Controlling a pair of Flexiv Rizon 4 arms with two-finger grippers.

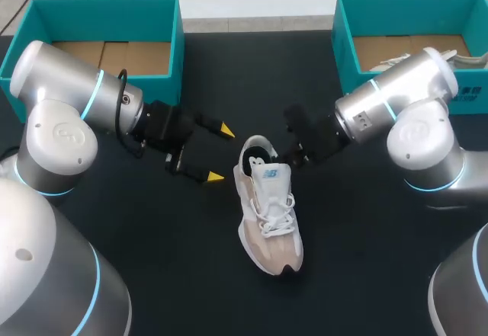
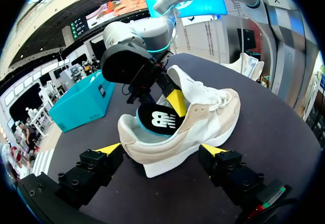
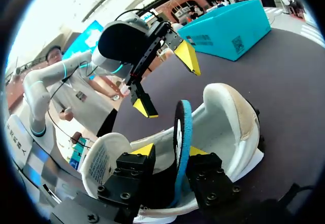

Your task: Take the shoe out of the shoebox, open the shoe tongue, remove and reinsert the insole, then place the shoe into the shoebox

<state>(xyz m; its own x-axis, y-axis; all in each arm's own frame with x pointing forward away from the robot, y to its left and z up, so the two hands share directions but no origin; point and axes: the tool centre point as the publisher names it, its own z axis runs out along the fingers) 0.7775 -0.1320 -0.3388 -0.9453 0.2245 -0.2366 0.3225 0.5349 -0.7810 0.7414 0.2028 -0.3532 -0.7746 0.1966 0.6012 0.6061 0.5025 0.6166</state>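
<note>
inside shoe (image 1: 271,222), r gripper (image 3: 171,151) opens around insole (image 3: 179,122); l gripper (image 1: 220,153) spread wide just beside.

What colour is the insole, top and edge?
The insole has a black top and light blue edge; clearest in the right wrist view.

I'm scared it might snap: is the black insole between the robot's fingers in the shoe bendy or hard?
Probably bendy: the insole looks thin and seems to curve where it stands on edge between the right tool's open fingers in the shoe. Likely very light, being so thin. It might flop over once the tool moves away.
</note>
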